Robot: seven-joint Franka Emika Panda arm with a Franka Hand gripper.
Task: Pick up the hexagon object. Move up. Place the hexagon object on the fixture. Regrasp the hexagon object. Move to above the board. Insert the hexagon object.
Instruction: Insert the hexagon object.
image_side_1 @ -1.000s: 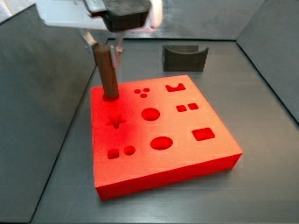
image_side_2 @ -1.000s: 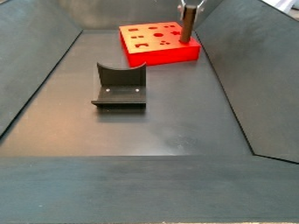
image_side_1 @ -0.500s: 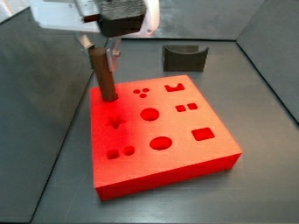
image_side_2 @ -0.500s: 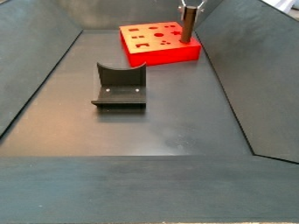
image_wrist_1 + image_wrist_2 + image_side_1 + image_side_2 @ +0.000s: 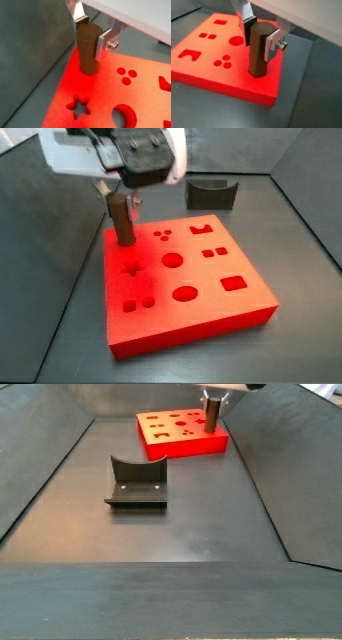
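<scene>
The hexagon object [image 5: 87,50] is a reddish-brown peg standing upright, also seen in a wrist view [image 5: 256,55]. My gripper [image 5: 91,36] is shut on its upper part, with a finger [image 5: 272,44] pressed on each side. The peg's lower end is sunk in the red board [image 5: 133,95] near one corner. In a side view the gripper [image 5: 120,190] holds the peg [image 5: 122,223] over the board's [image 5: 187,293] far left corner. The other side view shows the peg [image 5: 211,416] on the board [image 5: 174,442] at the far end. The fixture [image 5: 210,194] stands empty behind the board.
The board carries star [image 5: 79,107], circle and square recesses. The fixture [image 5: 135,482] sits on the dark floor apart from the board. Sloped dark walls [image 5: 54,474] enclose the work area on all sides.
My gripper has moved down with the peg. Less of the peg shows above the board now, and its lower end has stayed at the same corner spot.
</scene>
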